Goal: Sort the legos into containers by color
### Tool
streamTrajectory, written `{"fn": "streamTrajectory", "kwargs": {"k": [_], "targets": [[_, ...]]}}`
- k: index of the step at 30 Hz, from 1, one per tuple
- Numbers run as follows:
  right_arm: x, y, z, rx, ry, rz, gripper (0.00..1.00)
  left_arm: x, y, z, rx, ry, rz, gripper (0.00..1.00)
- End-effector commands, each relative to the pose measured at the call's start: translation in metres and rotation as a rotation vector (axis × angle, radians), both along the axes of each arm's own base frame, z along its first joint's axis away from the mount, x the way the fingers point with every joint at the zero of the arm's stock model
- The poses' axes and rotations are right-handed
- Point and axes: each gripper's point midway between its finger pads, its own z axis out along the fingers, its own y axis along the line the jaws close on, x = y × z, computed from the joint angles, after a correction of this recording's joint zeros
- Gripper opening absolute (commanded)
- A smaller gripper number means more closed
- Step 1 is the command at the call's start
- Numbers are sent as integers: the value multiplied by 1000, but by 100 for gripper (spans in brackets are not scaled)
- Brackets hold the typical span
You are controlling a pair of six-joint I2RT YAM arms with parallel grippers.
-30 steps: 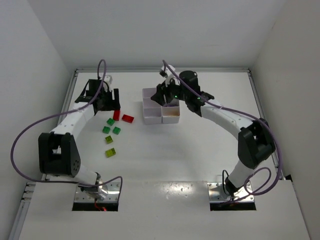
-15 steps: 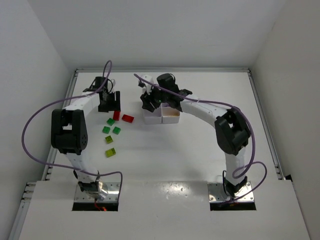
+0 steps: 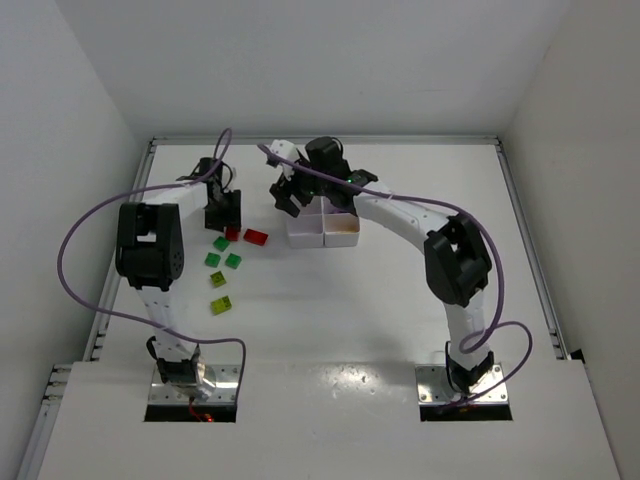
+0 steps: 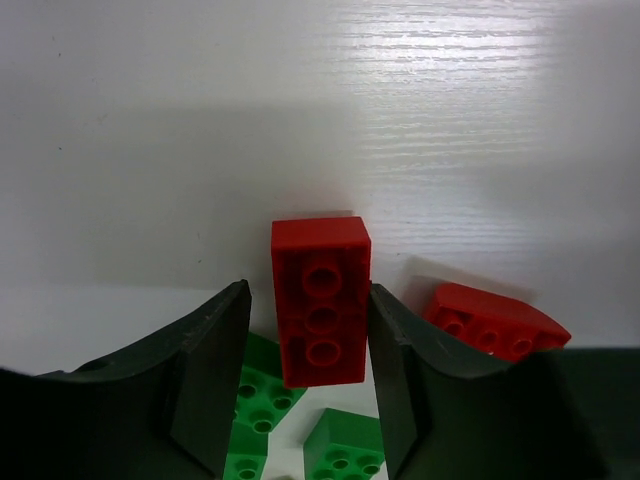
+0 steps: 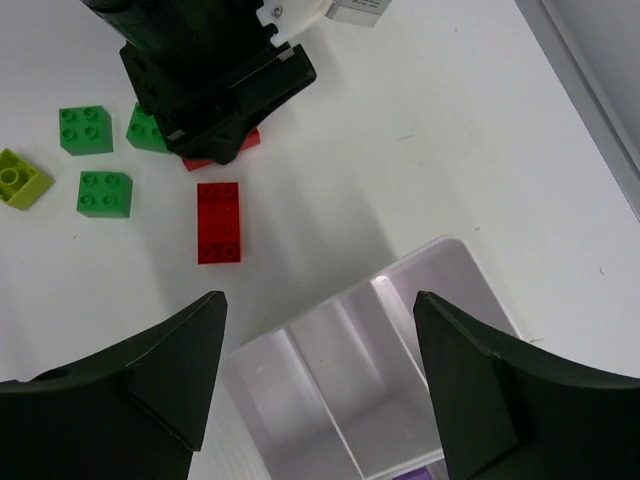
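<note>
My left gripper [image 4: 308, 290] stands low over the table with a red lego [image 4: 320, 310] between its jaws. The right finger [image 4: 400, 350] touches the lego and a narrow gap shows at the left finger [image 4: 215, 350]. From above, this gripper [image 3: 222, 215] covers only part of that lego [image 3: 232, 233]. A second red lego [image 3: 256, 237] lies just right of it. My right gripper [image 5: 320, 296] hangs open and empty over the left end of the white container tray [image 5: 440, 290]. Green legos [image 3: 221, 243] and lime legos [image 3: 221, 305] lie scattered nearer the arms' bases.
The tray [image 3: 303, 238] sits mid-table at the back, with something orange-brown [image 3: 343, 228] in one compartment and a purple piece [image 5: 415, 474] in another. Both grippers work close together near the tray's left side. White walls enclose the table.
My left gripper has come down over the red lego and its jaws have narrowed around it. My right gripper swung left over the tray's left end and opened wider.
</note>
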Motion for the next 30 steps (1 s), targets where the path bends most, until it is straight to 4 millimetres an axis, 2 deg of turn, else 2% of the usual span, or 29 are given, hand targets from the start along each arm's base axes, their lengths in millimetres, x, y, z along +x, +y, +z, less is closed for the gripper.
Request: {"fn": "streamTrajectory", "kwargs": {"k": [1,2,3,4,6,9,10,11,13,14,15,17,18,19,20,22,24,28,30], "targets": [[2,17,-5,-18,-20,40,76,13,5,11,29,-32,25,51],[3,17,-2,-21,-29,45,76,13,7,11,42,-32,32,48],[0,25,-8,-24,-16,65,76,14,12,14,38,-41,54,44],[-1,28,-9,-25,-4,77,76,15,12,22,37,-57,55,37],[-2,28,-28,-54,27,90,76,15,25,29,21,-79,92,31],[-10,37,-43,-90,32,138,77,14,31,47,-41,-119,112,28],[-15,42,-48,-107,31,159,79,12,41,61,-61,-159,142,26],[-14,42,-59,-124,43,165,79,13,42,69,-88,-186,140,24],[-26,50,-74,-158,56,203,80,9,57,87,-96,-229,180,24],[-21,51,-77,-171,38,199,82,7,59,90,-108,-234,183,24],[-30,54,-93,-199,73,215,82,6,64,95,-106,-246,194,24],[-32,59,-95,-204,66,229,82,-1,72,95,-121,-247,213,24],[-31,60,-100,-207,70,229,82,-7,77,89,-128,-231,216,24],[-36,63,-107,-215,79,239,82,-7,75,94,-136,-244,209,24],[-35,67,-101,-199,73,249,83,-13,78,89,-140,-223,212,23],[-40,70,-115,-216,92,260,83,-17,77,90,-159,-218,210,23],[-38,72,-120,-218,95,260,83,-23,82,89,-167,-211,217,23],[-30,75,-131,-215,108,211,83,-27,78,97,-179,-225,196,23],[-16,77,-128,-203,71,155,84,-27,76,101,-180,-238,180,23]]}}
